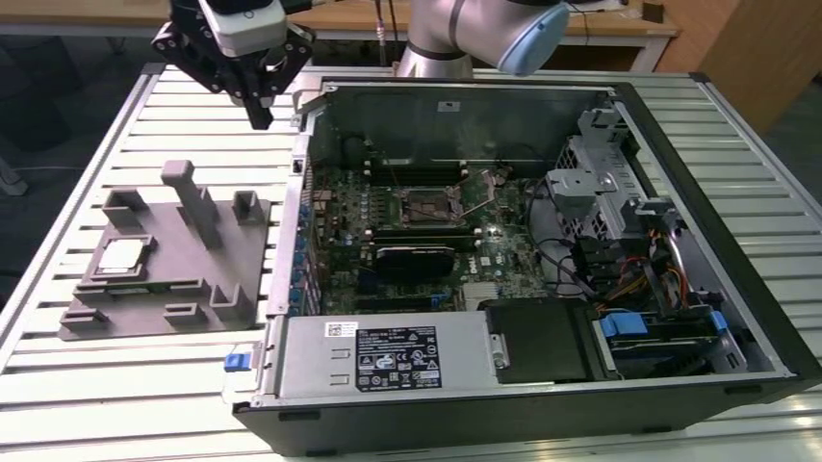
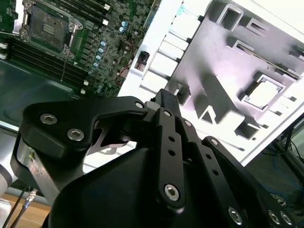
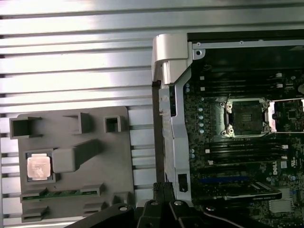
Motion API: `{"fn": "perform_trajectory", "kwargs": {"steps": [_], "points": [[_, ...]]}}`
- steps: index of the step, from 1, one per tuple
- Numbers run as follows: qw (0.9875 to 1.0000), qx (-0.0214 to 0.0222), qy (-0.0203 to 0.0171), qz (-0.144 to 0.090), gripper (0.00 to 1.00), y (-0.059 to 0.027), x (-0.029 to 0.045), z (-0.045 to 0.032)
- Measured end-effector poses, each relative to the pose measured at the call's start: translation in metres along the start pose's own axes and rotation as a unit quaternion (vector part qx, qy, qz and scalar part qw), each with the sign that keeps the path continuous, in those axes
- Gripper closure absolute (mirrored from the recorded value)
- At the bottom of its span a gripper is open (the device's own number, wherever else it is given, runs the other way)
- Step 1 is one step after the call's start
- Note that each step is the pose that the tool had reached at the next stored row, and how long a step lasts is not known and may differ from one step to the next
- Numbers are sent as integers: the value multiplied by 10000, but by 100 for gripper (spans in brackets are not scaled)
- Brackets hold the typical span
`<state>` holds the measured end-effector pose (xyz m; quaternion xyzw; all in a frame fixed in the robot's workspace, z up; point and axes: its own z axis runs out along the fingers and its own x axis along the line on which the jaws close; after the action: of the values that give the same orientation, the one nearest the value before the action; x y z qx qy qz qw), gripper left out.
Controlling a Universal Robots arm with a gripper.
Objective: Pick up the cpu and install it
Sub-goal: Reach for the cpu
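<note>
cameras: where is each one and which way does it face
Exterior view: off the arm, looking down at the computer case, grey fixture and cpu; arm and gripper show.
First wrist view: on the arm, looking down at fixture and cpu socket; gripper tips show.
Second wrist view: on the arm, looking past the gripper's body.
All share the cpu.

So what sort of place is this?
Probably a robotics lab bench for computer assembly: a silver-and-blue robot arm hangs over a slatted metal table holding an open black desktop computer case and a grey plastic fixture block with a small silver square chip on it.
</note>
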<state>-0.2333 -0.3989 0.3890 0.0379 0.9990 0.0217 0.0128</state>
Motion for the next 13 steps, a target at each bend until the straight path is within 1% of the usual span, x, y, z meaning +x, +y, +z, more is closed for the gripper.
{"fn": "perform_trajectory", "kwargs": {"steps": [13], "points": [[10000, 0, 0, 0, 89, -7, 90, 1]]}}
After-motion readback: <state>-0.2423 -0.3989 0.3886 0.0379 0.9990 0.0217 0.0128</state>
